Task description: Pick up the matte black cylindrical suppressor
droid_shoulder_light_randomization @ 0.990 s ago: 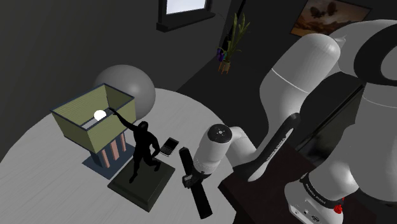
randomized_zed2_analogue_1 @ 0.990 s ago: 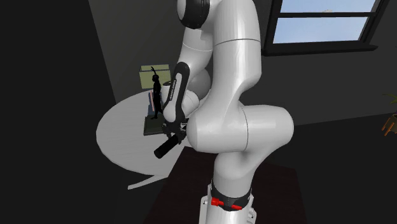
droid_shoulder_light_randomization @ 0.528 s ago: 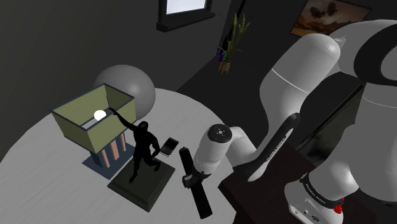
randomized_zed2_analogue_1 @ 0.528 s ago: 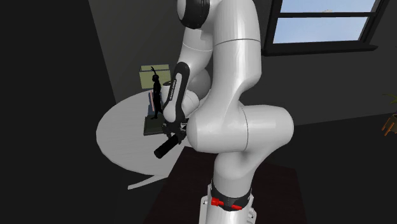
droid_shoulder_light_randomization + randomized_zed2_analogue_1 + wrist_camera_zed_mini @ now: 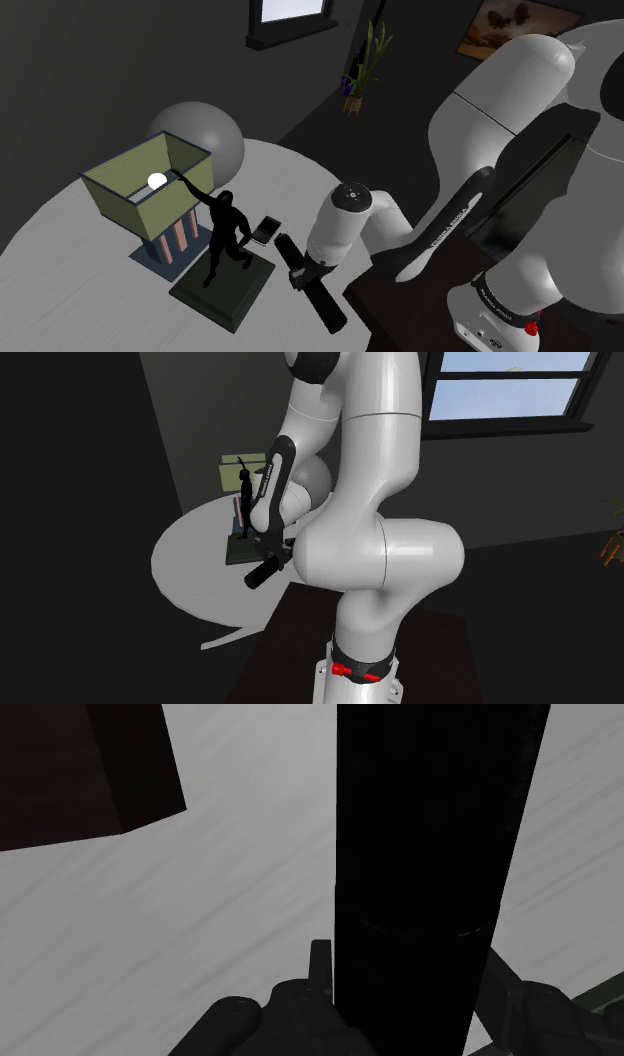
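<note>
We see gripper (image 5: pixel 299 279) clamped on black suppressor (image 5: pixel 322 304), fingers (image 5: pixel 320 966) pressing either side. Suppressor slants over edge of round white table (image 5: pixel 60 275) nearest stand (image 5: pixel 400 310), just beside dark base of black figurine (image 5: pixel 224 236). Olive box (image 5: pixel 140 182) stands beyond figurine. Whether suppressor clears tabletop, we cannot tell.

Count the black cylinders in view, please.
1. The black cylinder is clasped in the gripper, beside the statue's dark base. Another could be hidden behind the arm.
</note>
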Controlling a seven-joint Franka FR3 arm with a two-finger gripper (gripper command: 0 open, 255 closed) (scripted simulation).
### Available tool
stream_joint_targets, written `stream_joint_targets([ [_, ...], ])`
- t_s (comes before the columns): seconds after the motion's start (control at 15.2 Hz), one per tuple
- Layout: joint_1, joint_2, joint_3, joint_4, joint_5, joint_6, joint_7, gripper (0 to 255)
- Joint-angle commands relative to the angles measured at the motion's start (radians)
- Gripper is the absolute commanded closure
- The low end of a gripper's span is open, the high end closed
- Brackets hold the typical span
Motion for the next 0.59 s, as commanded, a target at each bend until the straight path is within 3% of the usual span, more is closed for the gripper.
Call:
stream_joint_targets([
  [0.0, -0.033, -0.031, 0.039, -0.009, 0.04, -0.022, -0.034, 255],
  [0.4, -0.116, -0.127, 0.149, -0.034, 0.175, -0.085, -0.135, 255],
  [0.53, -0.117, -0.13, 0.151, -0.034, 0.179, -0.086, -0.138, 255],
])
